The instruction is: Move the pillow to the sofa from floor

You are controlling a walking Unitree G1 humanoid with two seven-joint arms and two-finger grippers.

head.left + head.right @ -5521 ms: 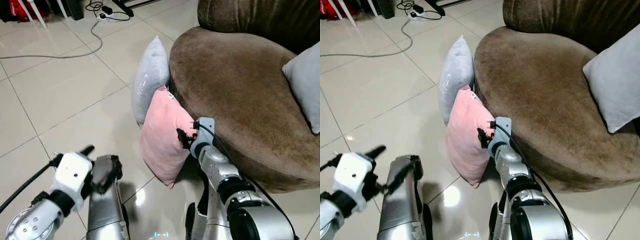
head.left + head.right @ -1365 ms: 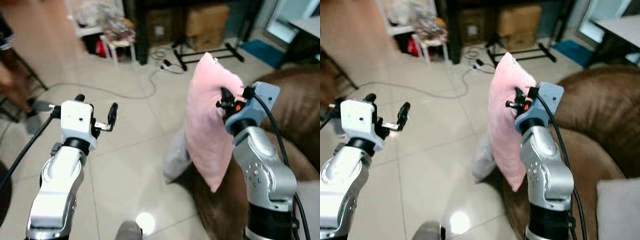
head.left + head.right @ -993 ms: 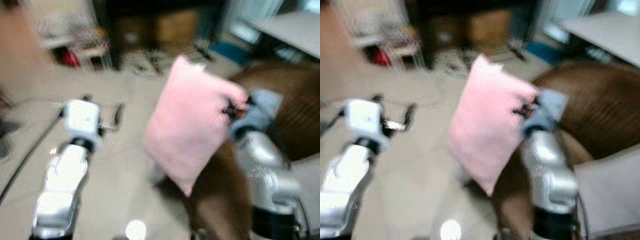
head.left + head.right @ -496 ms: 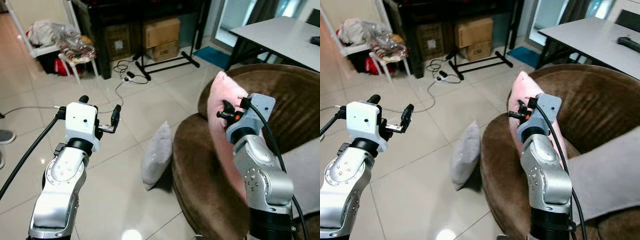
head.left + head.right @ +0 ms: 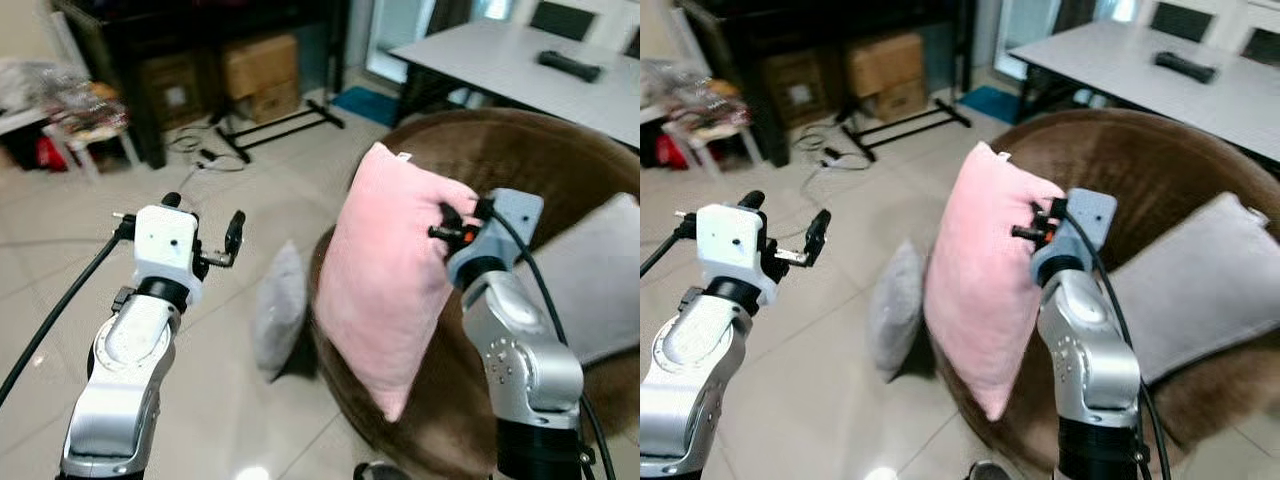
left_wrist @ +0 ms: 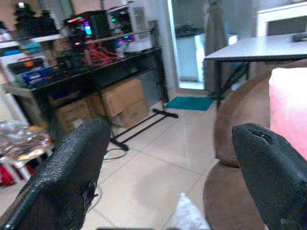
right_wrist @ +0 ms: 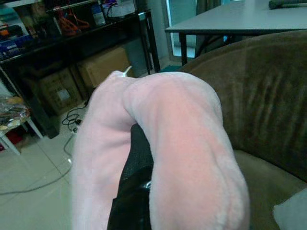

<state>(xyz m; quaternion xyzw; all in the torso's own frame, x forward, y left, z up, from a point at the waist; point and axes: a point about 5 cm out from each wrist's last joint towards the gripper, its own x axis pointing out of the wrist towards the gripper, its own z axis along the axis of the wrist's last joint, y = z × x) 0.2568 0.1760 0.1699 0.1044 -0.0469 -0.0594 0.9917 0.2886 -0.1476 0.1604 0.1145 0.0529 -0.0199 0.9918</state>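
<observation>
A pink pillow (image 5: 385, 290) hangs in the air over the front edge of the round brown sofa (image 5: 520, 160), its lower corner pointing down. My right gripper (image 5: 447, 224) is shut on the pillow's upper right edge, and the right wrist view shows the pink fabric (image 7: 187, 143) folded around a black finger (image 7: 134, 191). My left gripper (image 5: 205, 222) is raised over the floor to the left, open and holding nothing. The left wrist view shows its two black fingers (image 6: 72, 172) spread wide apart.
A grey pillow (image 5: 279, 310) leans against the sofa's side on the tiled floor. Another grey pillow (image 5: 1200, 285) lies on the sofa seat at the right. Behind stand a grey table (image 5: 520, 65), cardboard boxes (image 5: 260, 70), a black stand and cables.
The camera has tilted up and the table and boxes now show. The pink pillow, held by my right gripper, has turned to face me broadside over the sofa's front edge.
</observation>
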